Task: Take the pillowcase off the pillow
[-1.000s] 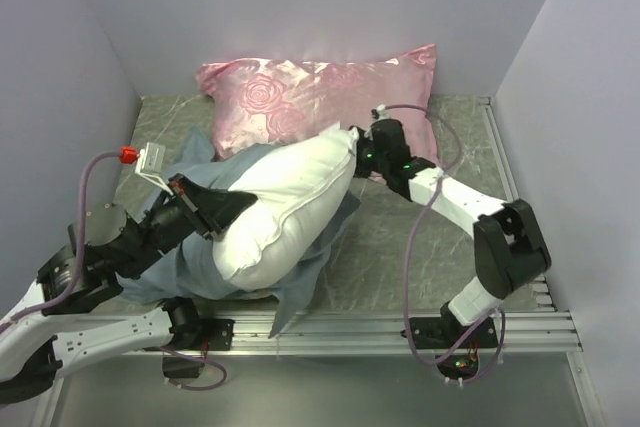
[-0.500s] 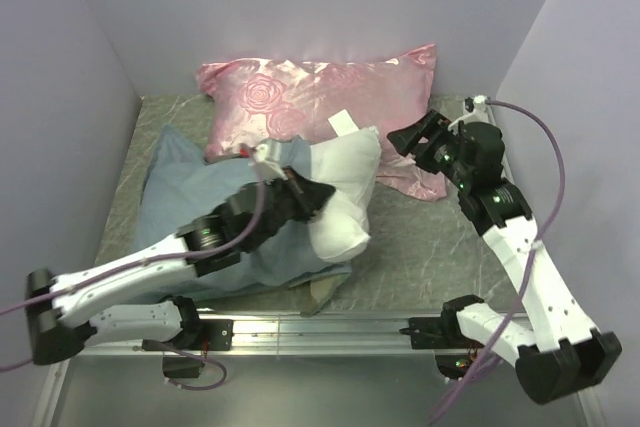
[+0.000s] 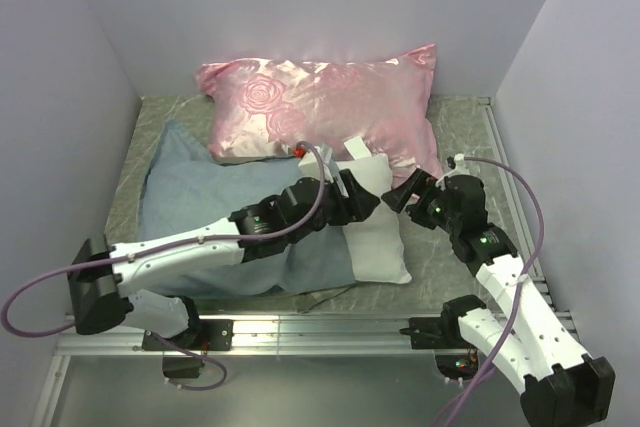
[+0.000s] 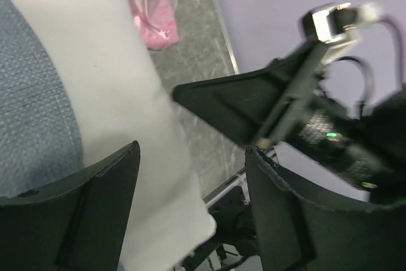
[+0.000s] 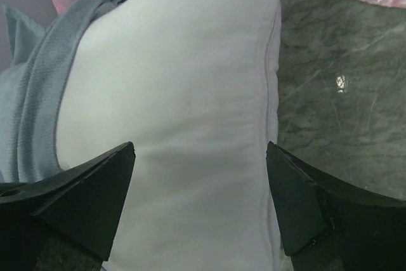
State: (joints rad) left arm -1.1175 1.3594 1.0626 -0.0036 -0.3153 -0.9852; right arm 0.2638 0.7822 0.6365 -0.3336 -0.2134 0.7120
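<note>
The off-white pillow (image 3: 378,239) lies flat, its right half out of the pillowcase (image 3: 205,209), which shows its grey-blue inside and sits spread to the left. My left gripper (image 3: 366,203) reaches across the case and hovers open over the pillow's (image 4: 108,80) bare part, holding nothing; in the left wrist view the left gripper (image 4: 193,150) has the pillowcase (image 4: 32,112) at its left. My right gripper (image 3: 402,193) stands open just right of the pillow's top corner. In the right wrist view the right gripper (image 5: 200,147) spans the pillow (image 5: 190,80), with the case's bunched edge (image 5: 35,106) at left.
A shiny pink rose-patterned pillow (image 3: 320,97) lies against the back wall, touching the white pillow's top. Grey marbled table (image 3: 460,137) shows to the right. A metal rail (image 3: 330,331) runs along the front edge. Purple walls close in on both sides.
The left arm swung right across the case and its gripper opened. The right arm let go, drew back, then came to the pillow's right corner. The pillow dropped flat, further out of the case.
</note>
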